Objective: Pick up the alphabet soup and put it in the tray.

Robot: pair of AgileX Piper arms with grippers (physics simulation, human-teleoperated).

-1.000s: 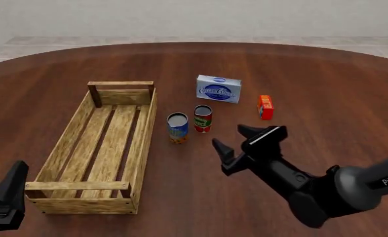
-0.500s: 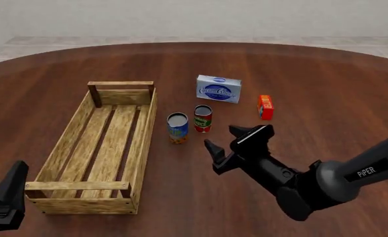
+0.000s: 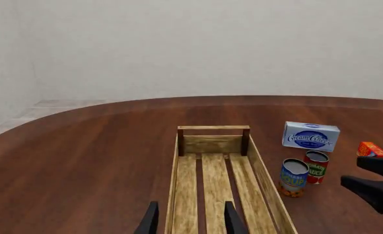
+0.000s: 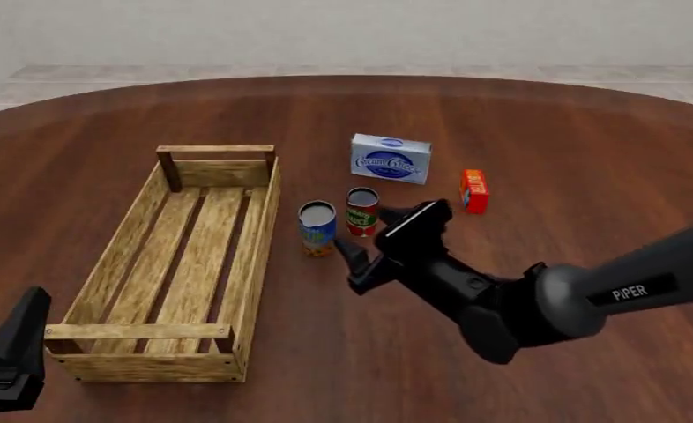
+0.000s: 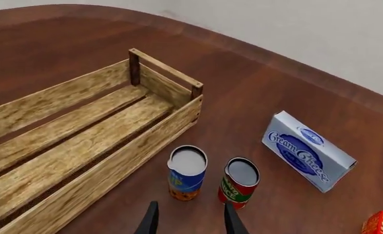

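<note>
— Your right gripper (image 4: pixel 380 233) is hovering with its fingers spread, nothing between them, just beside the cans.

— And the alphabet soup (image 4: pixel 317 227)?

— It's standing upright on the table (image 4: pixel 582 132), between the tray (image 4: pixel 121 264) and the red-and-green can (image 4: pixel 362 211). Your left gripper (image 3: pixel 188 222) is sitting apart, open too.

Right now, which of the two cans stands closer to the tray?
The blue can, the alphabet soup: it stands just off the tray's right wall, with the red can on its far side.
</note>
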